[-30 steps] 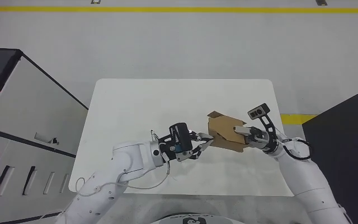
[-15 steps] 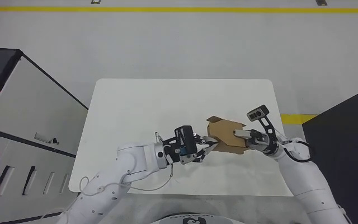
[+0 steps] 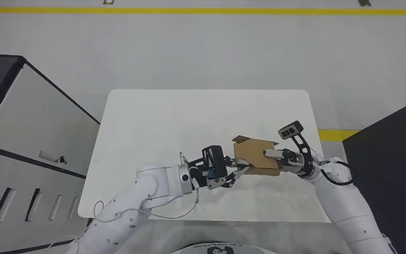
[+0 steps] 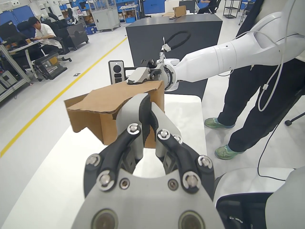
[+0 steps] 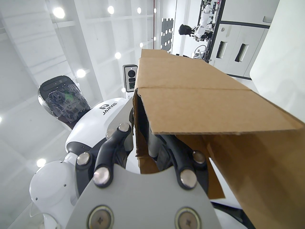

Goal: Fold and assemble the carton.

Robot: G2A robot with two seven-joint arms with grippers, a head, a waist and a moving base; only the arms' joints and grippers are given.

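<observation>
A brown carton (image 3: 254, 154) is held well above the white table (image 3: 158, 127), right of its middle, partly folded with one end open. My left gripper (image 3: 240, 167) is shut, empty, against the carton's left side; in the left wrist view the closed fingers (image 4: 133, 113) press against the carton (image 4: 107, 103). My right gripper (image 3: 274, 154) is shut on the carton's right side. The left wrist view shows that gripper (image 4: 138, 78) on the carton's far top edge. In the right wrist view a carton panel (image 5: 190, 91) runs between the right gripper's (image 5: 142, 129) fingers and hides their tips.
A black cabinet (image 3: 380, 152) stands off the table's right edge and a grey cabinet (image 3: 32, 127) off its left. The table's left and far parts are bare.
My left arm has moved slightly right, its shut fingers still against the carton. The carton has shifted slightly left and levelled. The right gripper kept its hold.
</observation>
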